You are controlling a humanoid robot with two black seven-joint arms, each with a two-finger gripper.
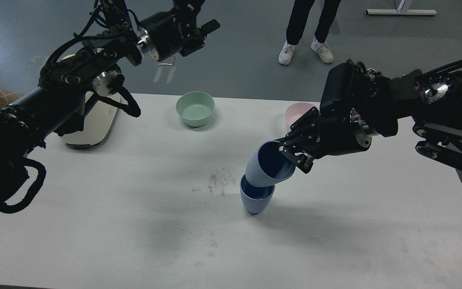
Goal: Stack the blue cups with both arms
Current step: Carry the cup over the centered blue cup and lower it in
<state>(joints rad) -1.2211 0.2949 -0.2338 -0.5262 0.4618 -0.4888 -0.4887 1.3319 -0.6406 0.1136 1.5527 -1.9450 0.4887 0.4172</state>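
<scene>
At the far left of the frame the left arm (54, 100) runs up from the edge toward the upper left, and its left gripper (205, 30) hangs above the floor beyond the table's far edge, holding nothing; its fingers are wide apart. Under that arm a cream oval tray (98, 120) lies on the white table (134, 224). Right of it, near the far edge at upper centre, stands the mint-green bowl (195, 108). At the centre of the frame the lower blue cup (256, 198) stands upright on the table, and the upper blue cup (266, 165) is held tilted just above the lower cup's mouth, its opening leaning to the right. The right gripper (291, 154) is clamped on that upper cup's rim. Behind the gripper the pink bowl (297, 112) is partly hidden. A person's legs and white shoes (305, 50) show at top centre-right.
</scene>
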